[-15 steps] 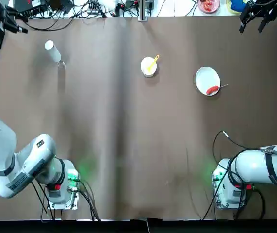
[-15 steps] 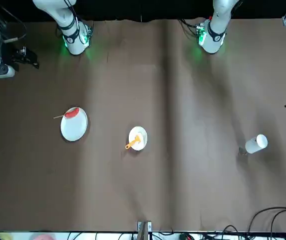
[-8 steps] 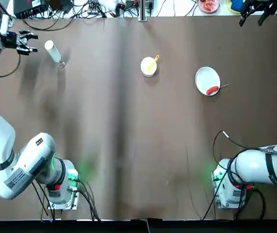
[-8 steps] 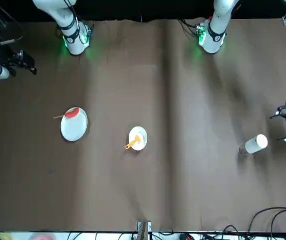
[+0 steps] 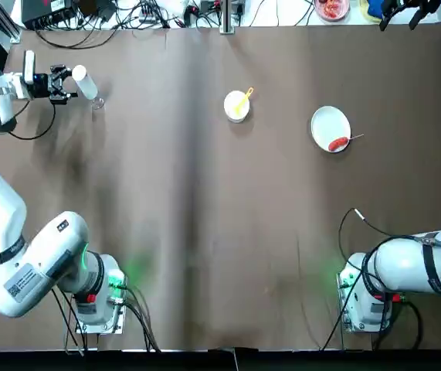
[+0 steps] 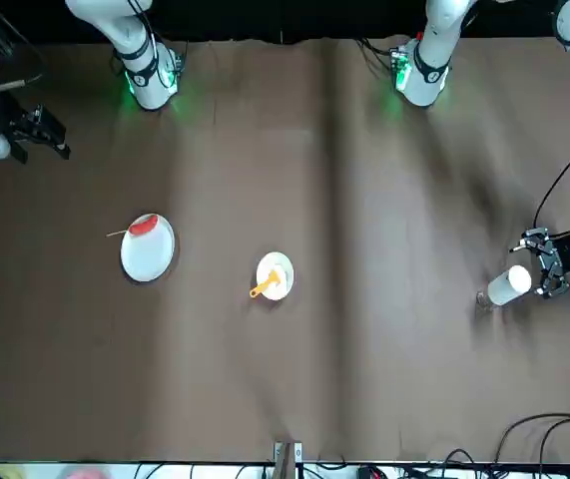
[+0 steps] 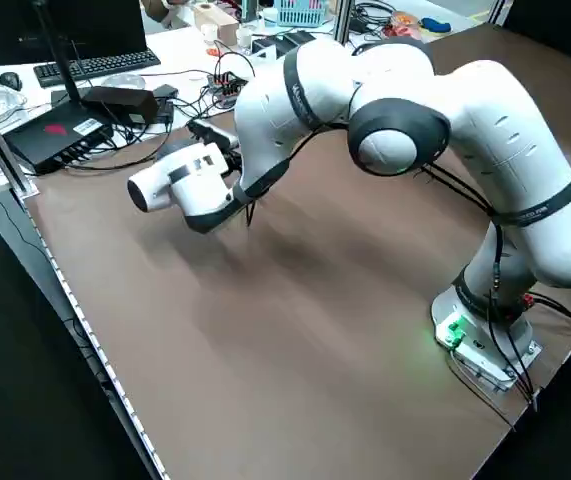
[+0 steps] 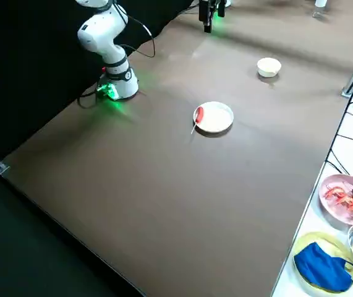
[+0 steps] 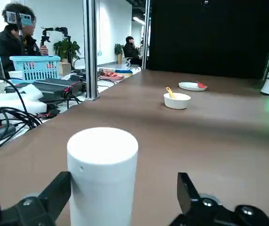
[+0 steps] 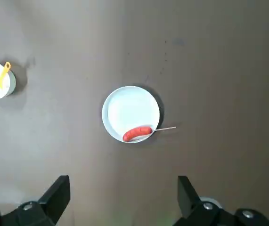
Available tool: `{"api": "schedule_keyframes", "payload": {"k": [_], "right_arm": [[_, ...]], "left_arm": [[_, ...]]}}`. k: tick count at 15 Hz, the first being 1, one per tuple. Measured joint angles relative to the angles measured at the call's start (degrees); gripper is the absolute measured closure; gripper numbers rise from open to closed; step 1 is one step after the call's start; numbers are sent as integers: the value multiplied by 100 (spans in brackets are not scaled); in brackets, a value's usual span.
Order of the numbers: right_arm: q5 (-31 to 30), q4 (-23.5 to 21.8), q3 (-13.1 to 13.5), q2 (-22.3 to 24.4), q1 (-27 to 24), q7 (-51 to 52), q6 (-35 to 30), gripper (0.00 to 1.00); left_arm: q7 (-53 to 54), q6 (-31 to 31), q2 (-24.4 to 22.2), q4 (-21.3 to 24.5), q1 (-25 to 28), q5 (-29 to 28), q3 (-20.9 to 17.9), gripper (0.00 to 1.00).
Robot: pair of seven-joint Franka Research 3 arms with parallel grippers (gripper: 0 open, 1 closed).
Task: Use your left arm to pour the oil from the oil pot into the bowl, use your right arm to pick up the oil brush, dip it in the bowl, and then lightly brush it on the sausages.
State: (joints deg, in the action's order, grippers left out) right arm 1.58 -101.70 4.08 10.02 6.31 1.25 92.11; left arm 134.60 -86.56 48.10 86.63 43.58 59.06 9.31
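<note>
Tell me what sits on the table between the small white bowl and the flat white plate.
Nothing: in the top view, only bare brown table separates the small white bowl from the flat white plate.

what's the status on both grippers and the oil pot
Left gripper open beside oil pot, not gripping. Right gripper open, high over plate. Nothing in the way.

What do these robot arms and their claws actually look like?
Both arms are glossy white rounded tubes with dark grey joint bands, black cables trailing along them, and green lights glowing at the bases. The left claw and right claw each have two black angular fingers.
</note>
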Motion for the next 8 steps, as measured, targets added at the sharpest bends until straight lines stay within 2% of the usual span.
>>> {"api": "schedule_keyframes", "payload": {"k": [6,8], "right_arm": [[24,0,-37,0,196,-59,125,0],[24,0,-24,0,196,-61,131,0]], "left_arm": [[55,-14,148,-73,24,10,-38,1],[55,-204,158,-75,26,10,-53,1]]}}
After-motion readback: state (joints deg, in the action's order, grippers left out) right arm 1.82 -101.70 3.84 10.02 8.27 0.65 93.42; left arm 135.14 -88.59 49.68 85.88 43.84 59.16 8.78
